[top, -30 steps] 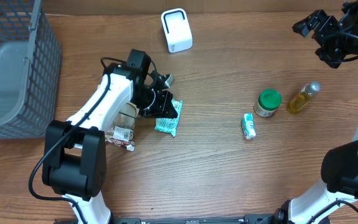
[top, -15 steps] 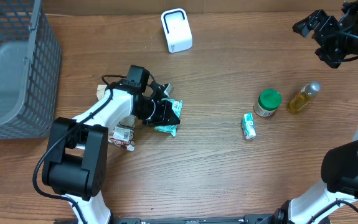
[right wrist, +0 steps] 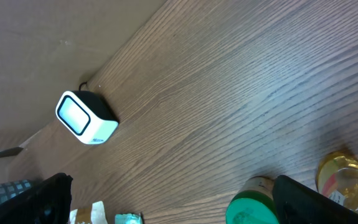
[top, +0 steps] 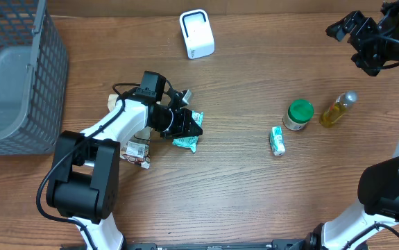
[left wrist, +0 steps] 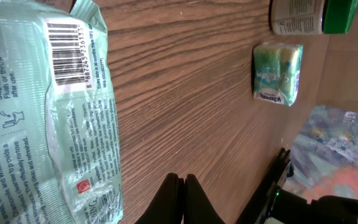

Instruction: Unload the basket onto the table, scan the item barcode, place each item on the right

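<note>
Wooden bench fills the view from above, with a grey basket [top: 50,69] at its far left edge. Next to the right, the left pincer [left wrist: 179,183] is low at the bench with its fingers pressed together. In the wrist view we see nothing between them. The green wipes packet [left wrist: 54,124] lies just beside it, and its barcode [left wrist: 71,53] is turned toward the wrist camera. The white scanner [top: 197,33] stands well apart, near the far edge. Further right lie a small tissue pack [top: 277,141], a jar with green lid [top: 299,114] and an oil bottle [top: 337,110]. At the far right the right pincer [top: 357,45] hangs high with fingers spread wide, holding nothing. We judge the task is near its beginning: no item faces the scanner, so lifting, carrying and scanning are all left.
</note>
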Robot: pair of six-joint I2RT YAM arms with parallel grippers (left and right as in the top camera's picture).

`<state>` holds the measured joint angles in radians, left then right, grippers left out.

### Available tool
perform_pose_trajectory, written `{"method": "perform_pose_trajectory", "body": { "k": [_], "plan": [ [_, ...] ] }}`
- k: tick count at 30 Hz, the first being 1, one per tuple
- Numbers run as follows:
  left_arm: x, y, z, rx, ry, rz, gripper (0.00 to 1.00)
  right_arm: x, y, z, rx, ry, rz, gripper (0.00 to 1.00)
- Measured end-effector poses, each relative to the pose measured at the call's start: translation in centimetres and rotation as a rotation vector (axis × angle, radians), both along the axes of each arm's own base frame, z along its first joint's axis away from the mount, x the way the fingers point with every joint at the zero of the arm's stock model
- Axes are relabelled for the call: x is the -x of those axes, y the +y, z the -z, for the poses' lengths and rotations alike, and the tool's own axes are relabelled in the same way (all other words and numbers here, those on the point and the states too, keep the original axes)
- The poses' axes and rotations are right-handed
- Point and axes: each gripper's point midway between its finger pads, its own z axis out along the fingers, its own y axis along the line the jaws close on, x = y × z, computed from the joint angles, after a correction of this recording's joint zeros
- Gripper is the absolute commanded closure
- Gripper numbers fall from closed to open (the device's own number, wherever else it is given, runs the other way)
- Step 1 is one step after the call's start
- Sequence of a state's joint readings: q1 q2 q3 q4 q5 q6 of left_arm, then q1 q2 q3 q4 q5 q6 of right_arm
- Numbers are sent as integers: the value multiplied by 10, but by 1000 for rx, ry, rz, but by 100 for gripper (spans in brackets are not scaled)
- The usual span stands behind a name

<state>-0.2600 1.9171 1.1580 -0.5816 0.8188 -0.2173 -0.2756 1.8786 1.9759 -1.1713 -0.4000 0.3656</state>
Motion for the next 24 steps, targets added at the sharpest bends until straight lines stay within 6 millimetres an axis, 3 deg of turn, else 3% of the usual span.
{"method": "perform_pose_trajectory", "body": {
  "k": [8,18,24],
  "plan": [
    [1,0,4,-3,26,-14,96,0,0,0,0,0,0,0],
    [11,2,49,-34,163,-28,96,0,0,0,-1,1,1,0],
    [13,0,53,-19,183,-25,96,0,0,0,0,0,0,0]
  ]
}}
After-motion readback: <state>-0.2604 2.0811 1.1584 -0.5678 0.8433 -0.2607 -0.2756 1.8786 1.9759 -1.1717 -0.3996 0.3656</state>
